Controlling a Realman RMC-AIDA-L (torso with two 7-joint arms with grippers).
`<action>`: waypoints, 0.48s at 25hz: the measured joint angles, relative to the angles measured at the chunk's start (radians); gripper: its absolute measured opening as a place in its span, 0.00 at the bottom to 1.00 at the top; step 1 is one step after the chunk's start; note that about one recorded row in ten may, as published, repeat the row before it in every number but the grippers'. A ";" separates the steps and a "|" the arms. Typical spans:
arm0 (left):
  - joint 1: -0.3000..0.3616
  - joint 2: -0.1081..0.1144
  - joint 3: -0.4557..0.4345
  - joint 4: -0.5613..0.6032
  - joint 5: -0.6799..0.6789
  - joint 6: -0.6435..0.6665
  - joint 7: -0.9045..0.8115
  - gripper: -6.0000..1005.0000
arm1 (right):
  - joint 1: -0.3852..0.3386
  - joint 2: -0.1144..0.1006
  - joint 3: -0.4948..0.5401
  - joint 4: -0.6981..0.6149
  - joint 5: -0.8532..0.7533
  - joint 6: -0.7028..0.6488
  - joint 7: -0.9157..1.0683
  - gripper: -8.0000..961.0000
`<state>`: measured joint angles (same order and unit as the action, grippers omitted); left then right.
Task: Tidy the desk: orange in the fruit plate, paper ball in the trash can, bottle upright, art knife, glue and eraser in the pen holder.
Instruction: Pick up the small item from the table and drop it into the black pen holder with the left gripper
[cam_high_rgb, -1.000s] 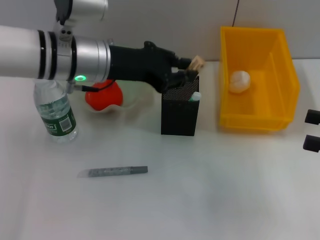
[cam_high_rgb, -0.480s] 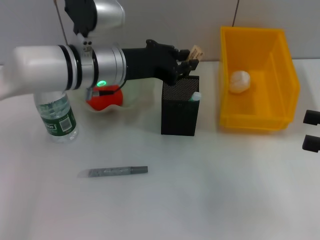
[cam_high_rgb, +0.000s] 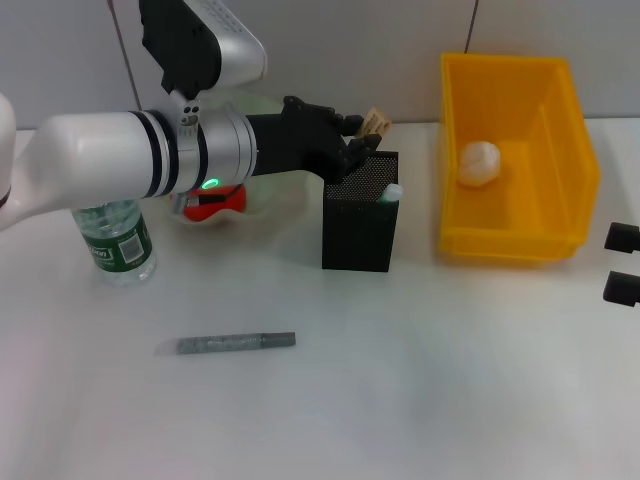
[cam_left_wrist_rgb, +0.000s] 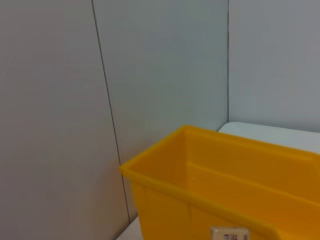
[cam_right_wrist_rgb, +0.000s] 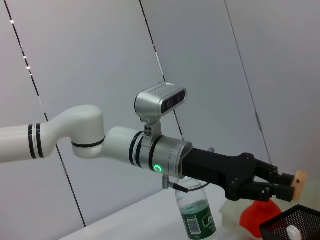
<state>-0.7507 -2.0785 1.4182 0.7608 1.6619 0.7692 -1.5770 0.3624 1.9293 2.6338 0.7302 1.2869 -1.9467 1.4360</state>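
**A:** What has changed over the last second?

**B:** The left gripper (cam_high_rgb: 366, 133) has lowered a little and drawn back toward the robot's left. It is still clamped on the eraser (cam_high_rgb: 375, 121), which now sits over the back right part of the pen holder (cam_high_rgb: 360, 215) and not over its middle. The right wrist view shows the same: the tan eraser pinched at the fingertips, above the mesh rim and clear of it.

**A:** So the eraser is not in yet?

**B:** No, it is still held. I judge the arm is lining up again before the drop, and it probably has to come back over the opening first.

**A:** And the rest of the desk?

**B:** Nothing else has shifted.
- The glue (cam_high_rgb: 390, 192) shows its cap inside the holder.
- The paper ball (cam_high_rgb: 478, 162) lies in the yellow trash can (cam_high_rgb: 565, 130).
- The bottle (cam_high_rgb: 113, 235) stands upright.
- The orange (cam_high_rgb: 213, 200) sits in the fruit plate (cam_high_rgb: 262, 195), partly hidden behind the arm.
- The art knife (cam_high_rgb: 237, 343) lies flat on the desk, well apart from the holder, so it is the last item after the eraser.

**A:** The right gripper?

**B:** The right gripper (cam_high_rgb: 622, 262) is parked at the desk's right edge with its fingers apart and empty.
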 joint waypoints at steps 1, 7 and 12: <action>0.001 0.000 0.001 -0.003 0.000 0.000 0.001 0.27 | 0.000 0.000 0.000 0.000 0.000 0.000 0.000 0.78; 0.001 0.001 0.005 -0.010 -0.001 -0.001 0.003 0.31 | 0.003 0.000 0.005 0.000 0.000 0.000 0.003 0.78; 0.000 0.003 0.006 -0.010 -0.001 -0.003 0.001 0.49 | 0.006 0.000 0.006 0.000 0.000 0.000 0.004 0.78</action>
<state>-0.7505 -2.0756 1.4240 0.7510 1.6612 0.7659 -1.5764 0.3683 1.9297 2.6400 0.7301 1.2870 -1.9466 1.4399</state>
